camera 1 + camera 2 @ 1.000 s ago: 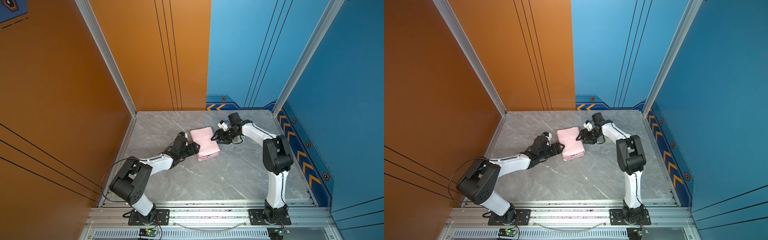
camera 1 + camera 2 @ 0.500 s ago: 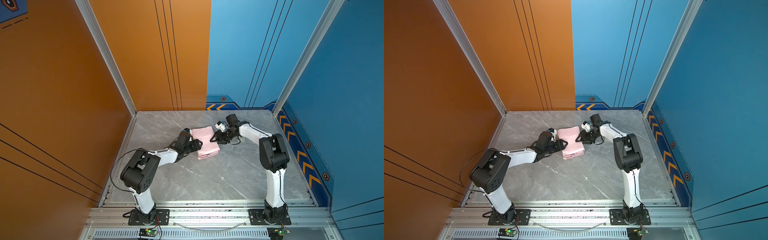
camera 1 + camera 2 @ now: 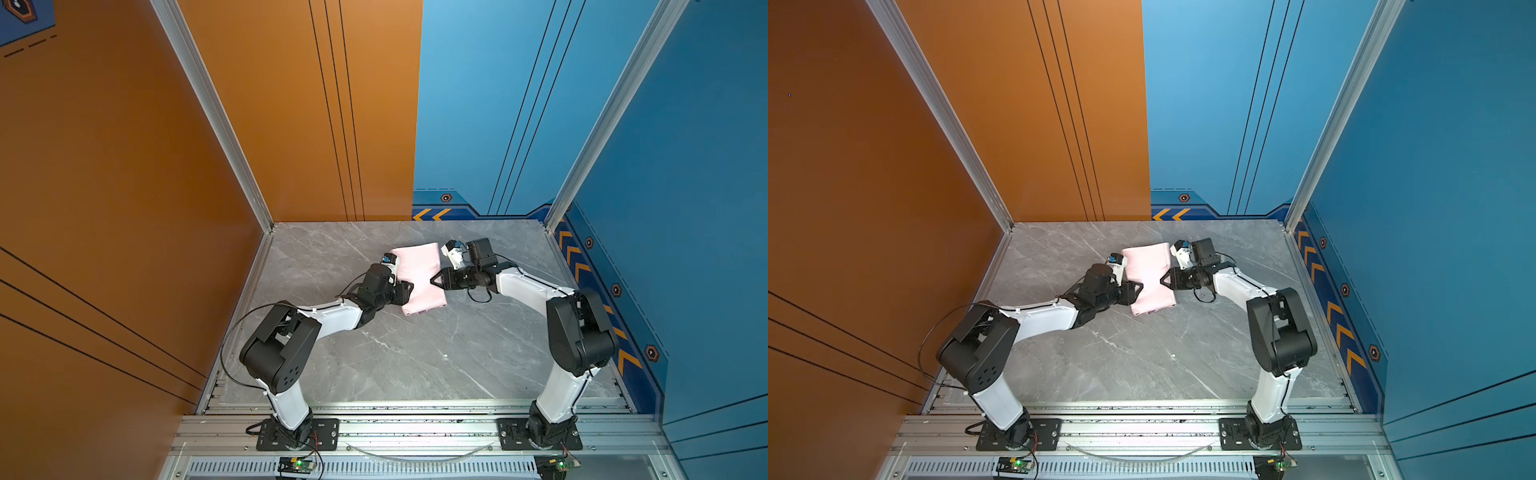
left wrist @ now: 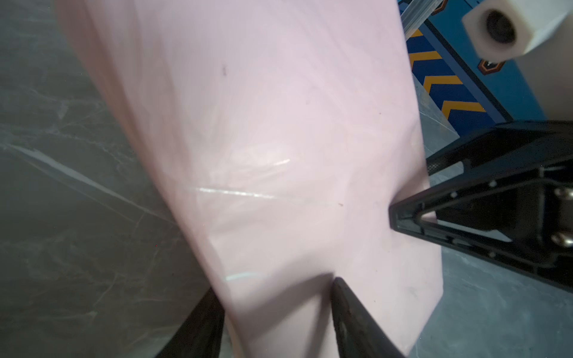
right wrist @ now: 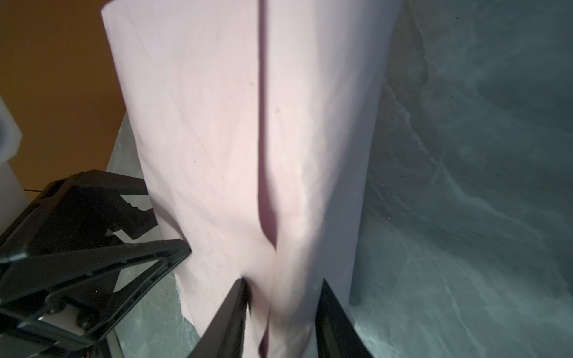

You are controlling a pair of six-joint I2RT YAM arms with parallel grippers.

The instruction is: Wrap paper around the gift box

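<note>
Fingers [image 4: 350, 316] of the left gripper [image 4: 274, 285] and the right gripper [image 5: 282, 281] are clamping opposite sides of the paper [image 3: 417, 274] — its long axis is running front to back between them, neither arm nearer.

Grey marble-look counter [image 3: 374, 357] with pale veins, seen in both top views. Lying on it is a folded pale pink paper [image 3: 417, 270] bundle, toward the far middle and slightly skewed, with a lilac sliver at its near edge. Wrist views show creases and an overlap seam along the paper. A tiny white speck [image 3: 444, 356] sits on the counter nearer the front, well apart from the paper.
</note>
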